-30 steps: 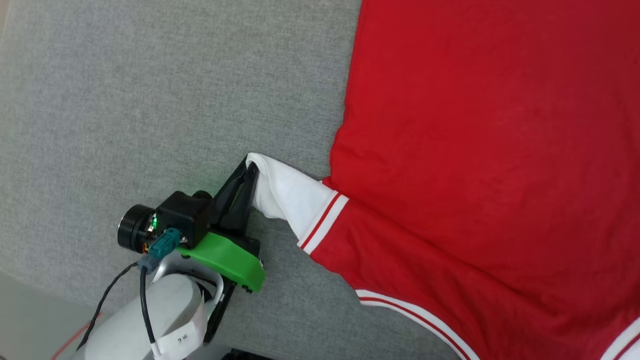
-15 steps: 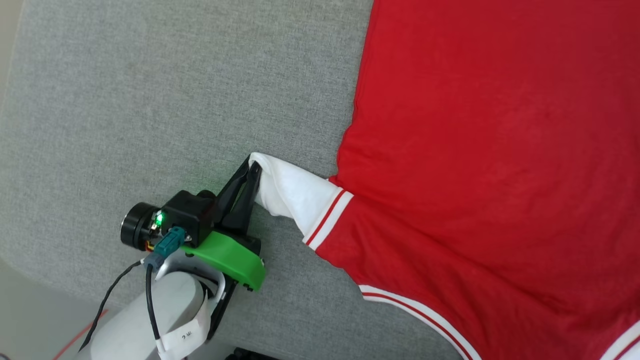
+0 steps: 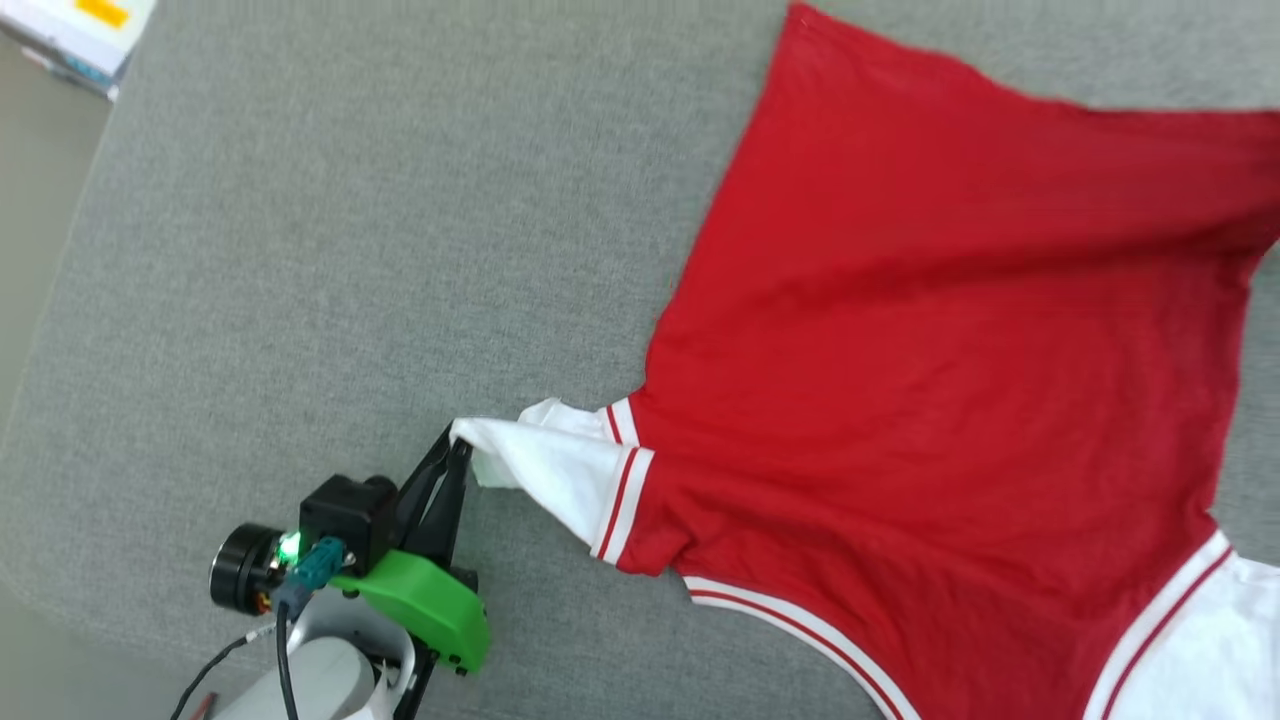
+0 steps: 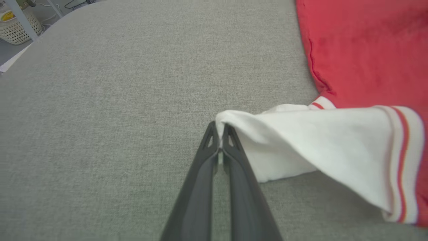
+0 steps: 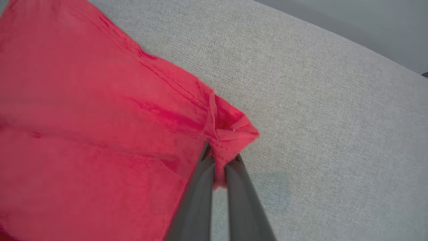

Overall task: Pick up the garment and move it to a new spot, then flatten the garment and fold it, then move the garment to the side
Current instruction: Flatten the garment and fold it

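Right gripper (image 5: 219,160) has just clamped a corner (image 5: 234,132) of the garment (image 3: 950,350); left gripper (image 4: 219,132) pinches its sleeve (image 4: 317,140). Flattening step: next, stretch it taut.

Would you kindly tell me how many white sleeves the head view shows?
2. One sleeve sits lower left, pinched in the left gripper; the other sleeve lies at the lower right corner, cut off by the frame edge.

Light: bright, even, faint shadows. Focus: head view sharp; my wrist views soft, my fingers (image 4: 197,194) blurred close up.
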You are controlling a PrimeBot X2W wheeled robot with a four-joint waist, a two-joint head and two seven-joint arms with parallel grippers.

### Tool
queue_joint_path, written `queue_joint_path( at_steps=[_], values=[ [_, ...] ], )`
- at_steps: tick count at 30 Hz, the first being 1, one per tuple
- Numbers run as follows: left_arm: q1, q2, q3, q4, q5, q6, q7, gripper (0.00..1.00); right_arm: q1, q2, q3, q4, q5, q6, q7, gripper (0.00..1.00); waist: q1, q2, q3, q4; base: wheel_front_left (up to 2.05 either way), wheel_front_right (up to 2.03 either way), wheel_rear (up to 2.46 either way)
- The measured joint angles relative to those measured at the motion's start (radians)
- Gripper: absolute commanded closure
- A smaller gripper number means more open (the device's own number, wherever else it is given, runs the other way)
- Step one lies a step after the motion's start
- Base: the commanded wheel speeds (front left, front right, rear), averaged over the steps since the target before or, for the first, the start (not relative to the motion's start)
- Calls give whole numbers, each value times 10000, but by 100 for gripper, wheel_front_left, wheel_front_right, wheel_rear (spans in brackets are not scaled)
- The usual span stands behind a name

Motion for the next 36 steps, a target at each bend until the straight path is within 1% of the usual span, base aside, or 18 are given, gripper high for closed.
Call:
queue_joint_path(
  at_steps=[1, 2, 3, 9, 14, 18, 21, 23, 27, 31, 32, 33, 36],
  values=[
    [116, 42, 19, 2, -35, 40, 0, 100, 381, -238, -21, -167, 192, 0, -232, 100, 0, 0, -180, -60, 0, 0, 0],
    [452, 213, 75, -13, -102, 169, 10, 100, 1534, -815, -125, -679, 640, 0, -815, 100, 0, 0, -667, -256, 0, 0, 0],
    [577, 270, 84, -33, -107, 201, 12, 100, 1963, -955, -190, -859, 771, 0, -988, 100, 0, 0, -826, -333, 0, 0, 0],
    [1204, 514, 232, -169, -472, 433, 12, 100, 4507, -1423, -629, -1854, 1323, 0, -1710, 100, -1, 0, -1578, -860, 0, 0, 0],
    [1601, 640, 347, -238, -619, 558, 12, 100, 6679, -1463, -1187, -2487, 1423, 0, -2036, 100, -1, 0, -2049, -1331, 0, 0, 0],
    [1751, 721, 410, -291, -652, 602, 12, 100, 8360, -1133, -1741, -2748, 1436, 0, -2188, 100, -1, 0, -2350, -1657, 0, 0, 0],
    [1778, 767, 435, -324, -690, 652, 12, 100, 9396, -571, -2157, -2742, 1404, 0, -2364, 100, -1, 0, -2466, -1842, 0, 0, 0],
    [1778, 777, 443, -351, -690, 681, 46, 100, 9901, -75, -2326, -2669, 1294, 0, -2456, 100, -1, 0, -2458, -1914, 0, 0, 0],
    [1774, 779, 422, -372, -690, 683, 96, 100, 10240, 709, -2293, -2247, 855, 0, -2633, 100, -1, 0, -2279, -1914, 0, 0, 0],
    [1769, 771, 397, -362, -690, 683, 102, 100, 10236, 1043, -2368, -1973, 593, 2, -2834, 100, -1, 0, -2176, -1878, 0, 0, 0],
    [1769, 769, 391, -357, -690, 683, 119, 100, 10219, 1089, -2447, -1944, 556, 2, -2895, 55, -1, 0, -2184, -1882, 0, 0, 0],
    [1769, 769, 384, -355, -690, 683, 153, 100, 10192, 1131, -2568, -1937, 546, 2, -2972, 0, -1, 0, -2206, -1893, 0, 0, 0],
    [1769, 767, 374, -366, -692, 686, 171, 100, 9973, 1093, -3043, -2102, 485, 0, -3267, 0, -1, 0, -2285, -1919, 0, 0, 0]
  ],
)
